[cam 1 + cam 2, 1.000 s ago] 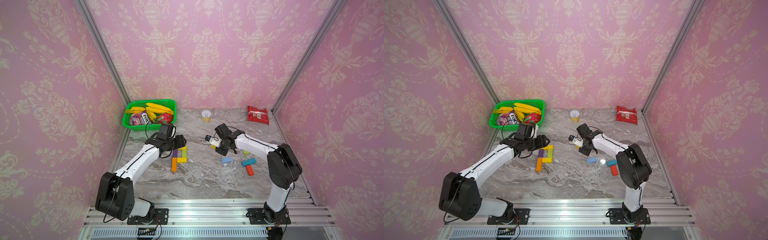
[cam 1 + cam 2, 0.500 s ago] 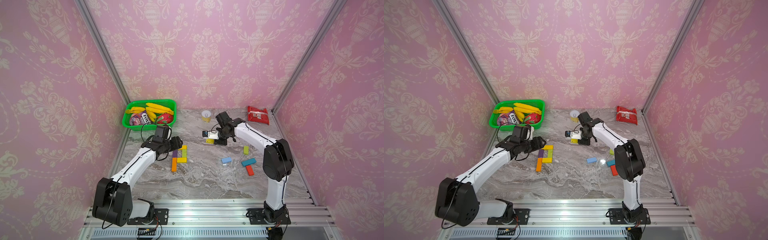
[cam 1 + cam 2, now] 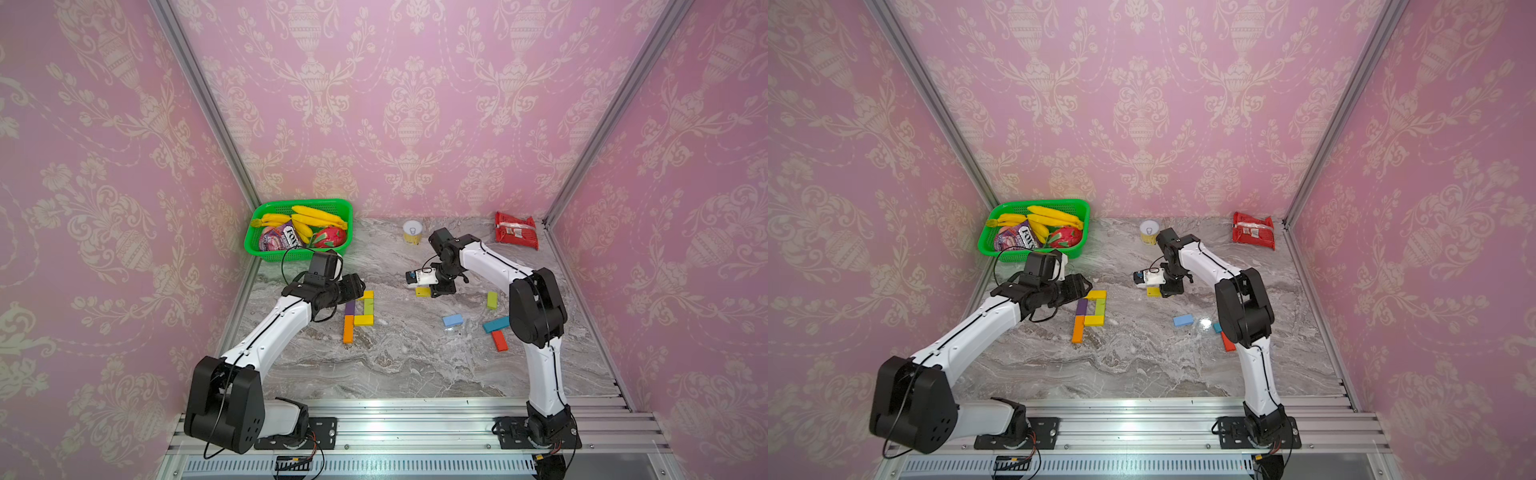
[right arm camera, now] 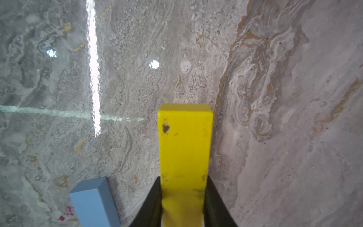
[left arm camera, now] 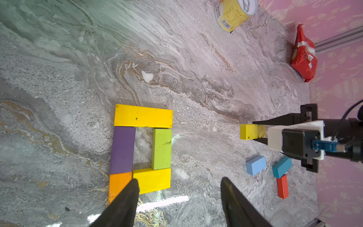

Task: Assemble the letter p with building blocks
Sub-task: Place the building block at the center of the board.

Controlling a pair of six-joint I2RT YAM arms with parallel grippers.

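Five building blocks lie joined on the marble: a yellow bar (image 5: 143,116) across the top, purple (image 5: 122,149) and lime green (image 5: 162,148) bars below it, a second yellow bar (image 5: 153,179), and an orange one (image 5: 117,182). My left gripper (image 5: 179,179) is open and empty beside the group (image 3: 357,309). To the right of the group, my right gripper (image 4: 183,178) is shut on a yellow block (image 4: 184,141), held low over the table (image 3: 423,291). Loose light blue (image 3: 452,320), teal (image 3: 496,324), red (image 3: 500,341) and lime green (image 3: 492,300) blocks lie further right.
A green basket (image 3: 266,253) holding bananas and packets stands at the back left, close behind my left wrist. A yellow can (image 3: 412,232) stands at the back middle. A red snack packet (image 3: 516,230) lies in the back right corner. Pink walls enclose three sides.
My right gripper, still holding the yellow block, has turned while staying in about the same place. My left gripper drew back slightly and stays open.
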